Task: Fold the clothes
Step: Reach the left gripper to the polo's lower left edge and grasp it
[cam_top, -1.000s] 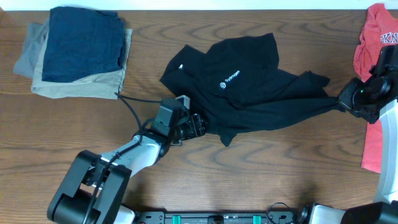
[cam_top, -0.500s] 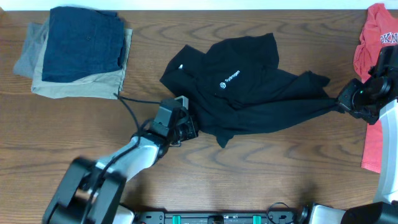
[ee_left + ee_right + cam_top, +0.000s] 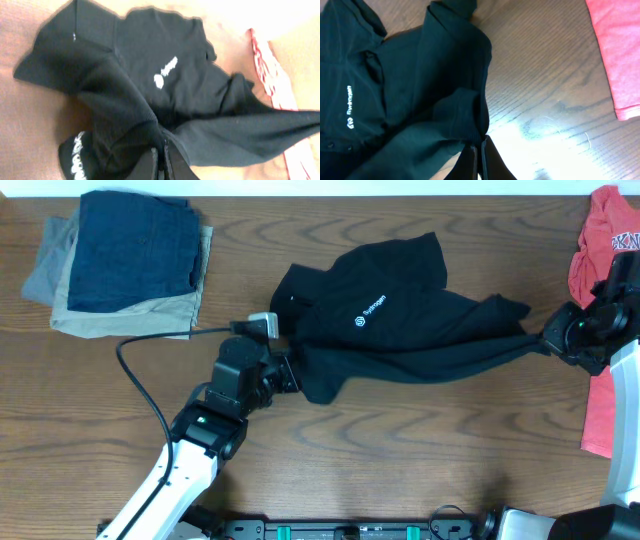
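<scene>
my left gripper [image 3: 288, 370] was pinching the black shirt [image 3: 400, 330] at its near-left edge | my right gripper [image 3: 550, 340] was clamped on a sleeve end, right side | shirt lay rumpled mid table [image 3: 400, 450], logo up, stretched between both | red tee [image 3: 600, 240] sat far right
</scene>
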### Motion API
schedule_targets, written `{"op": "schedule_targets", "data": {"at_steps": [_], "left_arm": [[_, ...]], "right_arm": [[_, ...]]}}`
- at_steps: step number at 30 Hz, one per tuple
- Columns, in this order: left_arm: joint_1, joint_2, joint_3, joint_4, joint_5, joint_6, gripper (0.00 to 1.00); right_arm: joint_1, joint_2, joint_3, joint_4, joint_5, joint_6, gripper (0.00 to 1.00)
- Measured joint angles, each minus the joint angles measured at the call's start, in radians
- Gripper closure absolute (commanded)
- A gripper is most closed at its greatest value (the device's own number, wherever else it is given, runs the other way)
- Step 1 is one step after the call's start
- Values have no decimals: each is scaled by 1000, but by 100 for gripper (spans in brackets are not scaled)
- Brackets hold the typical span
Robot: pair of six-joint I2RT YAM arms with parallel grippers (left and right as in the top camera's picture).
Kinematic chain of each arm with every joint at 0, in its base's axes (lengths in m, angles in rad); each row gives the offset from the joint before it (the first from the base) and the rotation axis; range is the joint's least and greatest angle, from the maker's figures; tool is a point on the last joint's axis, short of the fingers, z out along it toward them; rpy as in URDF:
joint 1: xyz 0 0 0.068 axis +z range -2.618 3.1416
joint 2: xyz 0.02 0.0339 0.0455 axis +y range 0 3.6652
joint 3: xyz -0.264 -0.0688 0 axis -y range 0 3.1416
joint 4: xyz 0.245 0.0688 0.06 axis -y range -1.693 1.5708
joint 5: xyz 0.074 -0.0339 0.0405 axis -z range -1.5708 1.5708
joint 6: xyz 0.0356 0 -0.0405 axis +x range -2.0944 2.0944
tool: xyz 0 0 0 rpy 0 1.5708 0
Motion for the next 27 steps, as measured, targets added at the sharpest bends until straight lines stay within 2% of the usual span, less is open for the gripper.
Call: {"op": "schedule_targets", "data": {"at_steps": [2,4,5,6,7,8,20,27], "left_arm": [[0,21,1,82,-19,21,90],[0,39,2,152,-40,39,76],[0,49,2,185,-57,44,57],[0,58,2,206,-70,55,28],[0,69,3,213,-86,56,5],[0,79,4,209,-95,58,2],[0,186,6,-130,-130,62,2],[0,188,6,-164,-137,176,0]], "right_arm": [[0,0,0,-1,-7,0,99],[0,0,0,-3,-9,0,99],[0,0,0,-4,-10,0,99],[0,0,0,-7,-11,0,99],[0,0,0,-10,-11,0,99],[0,0,0,-12,-11,0,99],[0,0,0,-18,-14,0,99],[0,0,0,-20,-14,-5,99]]}}
